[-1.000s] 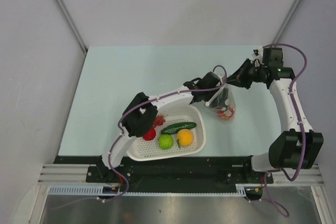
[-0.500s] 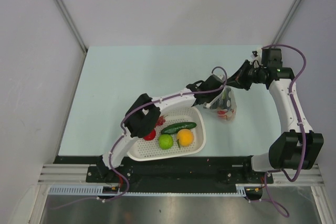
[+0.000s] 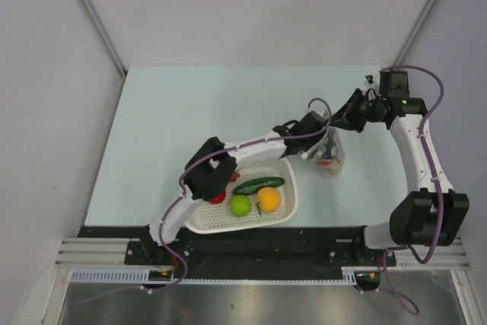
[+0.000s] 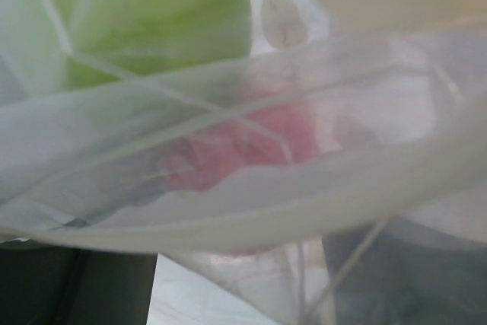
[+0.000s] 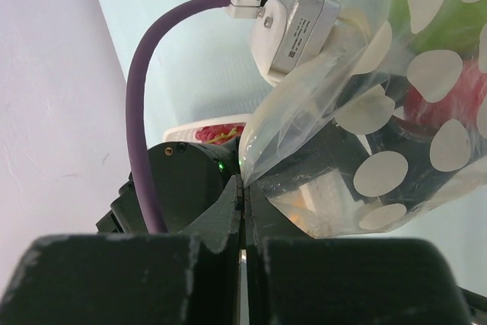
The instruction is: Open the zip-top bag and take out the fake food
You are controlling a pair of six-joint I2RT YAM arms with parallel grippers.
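The zip-top bag [image 3: 332,159] hangs just right of the basket, clear with white dots [image 5: 380,112]. My right gripper [image 3: 335,122] [image 5: 243,184] is shut on its upper edge. My left gripper [image 3: 315,141] is pushed into the bag's mouth, and its dark fingers [image 4: 76,287] stand wide apart behind the film. Fake food shows through the plastic: a green fruit [image 4: 152,20] and a red piece [image 4: 243,150]. More fake food lies in the basket: a cucumber [image 3: 259,184], a green fruit [image 3: 240,205], an orange one [image 3: 268,199] and a red one [image 3: 217,196].
The white perforated basket [image 3: 285,215] sits at the table's near edge, under the left arm's forearm. The left wrist's white camera box [image 5: 293,24] and purple cable [image 5: 141,112] fill much of the right wrist view.
The left arm has reached further right, pushing its gripper deeper into the bag. The bag has shifted a little. The right gripper keeps its hold.
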